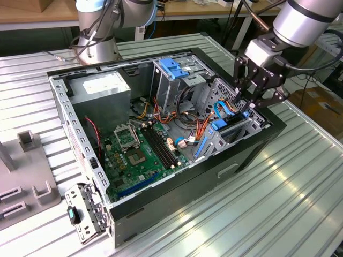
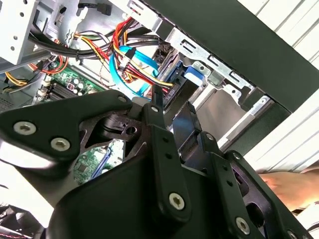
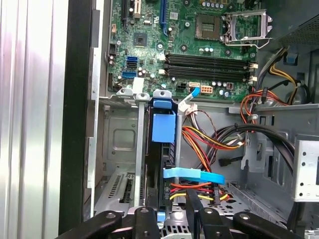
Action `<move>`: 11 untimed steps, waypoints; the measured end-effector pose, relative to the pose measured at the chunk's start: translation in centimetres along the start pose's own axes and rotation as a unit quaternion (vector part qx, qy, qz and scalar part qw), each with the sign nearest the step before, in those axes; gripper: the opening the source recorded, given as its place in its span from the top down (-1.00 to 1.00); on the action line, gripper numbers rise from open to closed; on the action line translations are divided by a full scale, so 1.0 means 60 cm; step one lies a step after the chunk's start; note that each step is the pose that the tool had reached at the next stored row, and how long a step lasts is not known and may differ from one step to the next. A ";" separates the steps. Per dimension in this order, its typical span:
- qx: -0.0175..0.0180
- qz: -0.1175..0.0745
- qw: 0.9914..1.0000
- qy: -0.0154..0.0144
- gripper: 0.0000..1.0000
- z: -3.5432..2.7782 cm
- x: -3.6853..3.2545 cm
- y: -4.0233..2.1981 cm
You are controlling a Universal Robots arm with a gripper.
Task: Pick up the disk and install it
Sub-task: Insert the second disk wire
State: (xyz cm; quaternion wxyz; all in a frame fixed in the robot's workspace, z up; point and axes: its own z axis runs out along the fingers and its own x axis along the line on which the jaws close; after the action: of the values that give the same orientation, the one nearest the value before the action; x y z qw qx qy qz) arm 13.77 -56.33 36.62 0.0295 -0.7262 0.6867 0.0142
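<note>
Item: disk (image 3: pixel 163 128), which I saw seated edge-up in the case's (image 1: pixel 252 155) drive bay at the exterior view's right. Gripper (image 1: pixel 256 92) just above it, fingers apart, holding nothing.

I see ribbed, shiny metal tabletop (image 1: pixel 300 176), a matt black case wall (image 1: pixel 177 195), and glossy green motherboard (image 1: pixel 139 158).

The disk (image 3: pixel 163 149) stands on edge in a slot of the metal cage (image 1: pixel 236 131) at the case's front corner, near the bench's edge. Its top carries a blue plastic rail, dark body below, in the first wrist view.
</note>
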 end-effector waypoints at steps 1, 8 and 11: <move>0.000 0.000 1.000 0.000 0.28 0.000 0.000 0.000; 0.000 0.000 1.000 0.000 0.28 -0.001 -0.001 0.009; 0.000 0.000 1.000 0.000 0.28 -0.001 -0.001 0.010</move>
State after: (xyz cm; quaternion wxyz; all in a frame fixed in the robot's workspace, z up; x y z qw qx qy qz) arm 13.19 -56.33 36.66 0.0294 -0.7262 0.6867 0.0141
